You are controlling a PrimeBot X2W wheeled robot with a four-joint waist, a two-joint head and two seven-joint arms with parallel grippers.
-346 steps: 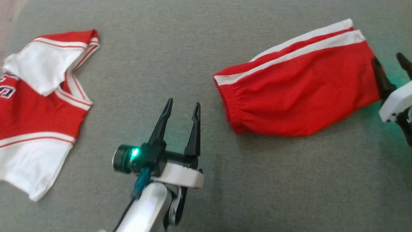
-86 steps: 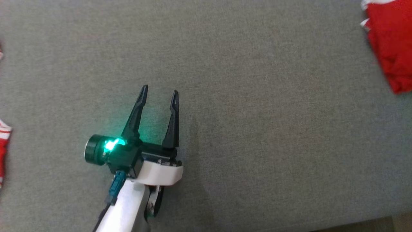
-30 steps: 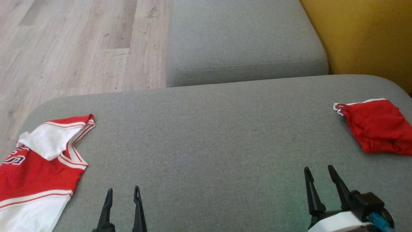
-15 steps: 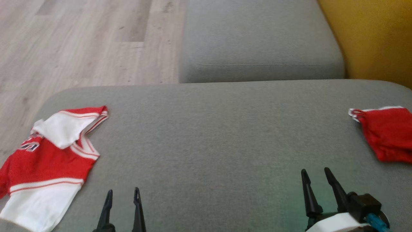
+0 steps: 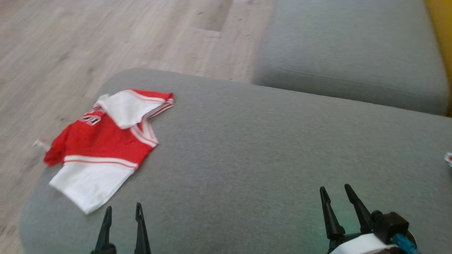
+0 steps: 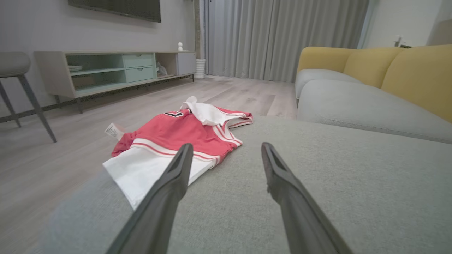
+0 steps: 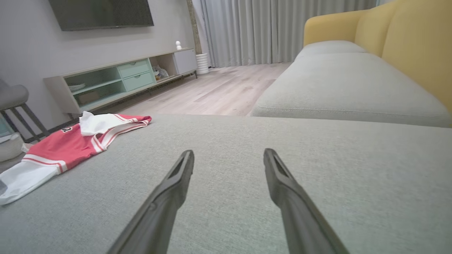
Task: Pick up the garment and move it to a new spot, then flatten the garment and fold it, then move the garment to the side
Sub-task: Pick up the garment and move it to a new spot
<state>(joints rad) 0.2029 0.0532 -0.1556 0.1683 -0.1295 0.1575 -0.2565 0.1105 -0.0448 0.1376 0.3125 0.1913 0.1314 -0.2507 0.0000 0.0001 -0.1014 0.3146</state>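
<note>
Head view: the left gripper (image 5: 123, 206) stands at the lower left and the right gripper (image 5: 334, 188) at the lower right. Both point their fingers up the picture, above the near grey cushion (image 5: 268, 155).
Left jaws: apart, with nothing between them.
Right jaws: apart as well, and empty.
Arm pose: in both wrist views the fingers reach out low and nearly flat over the cushion, not touching any cloth.
Jersey (image 5: 102, 144): red and white, it lies crumpled at the far left corner of the near cushion. One red part hangs over the edge toward the wooden floor (image 5: 70, 35). It is nearer to the left gripper, but apart from it.
Red shorts (image 5: 448, 158): a small scrap of them shows at the right edge, on the same cushion.
Change from half a second ago: the whole picture has shifted to the right, so the camera has turned. The jersey now stands nearer the middle and the shorts are almost out. The grippers keep their places and their gap.
Count: two grippers with two fingers each, two garments, and two grey cushions, the second (image 5: 353, 53) being behind.
</note>
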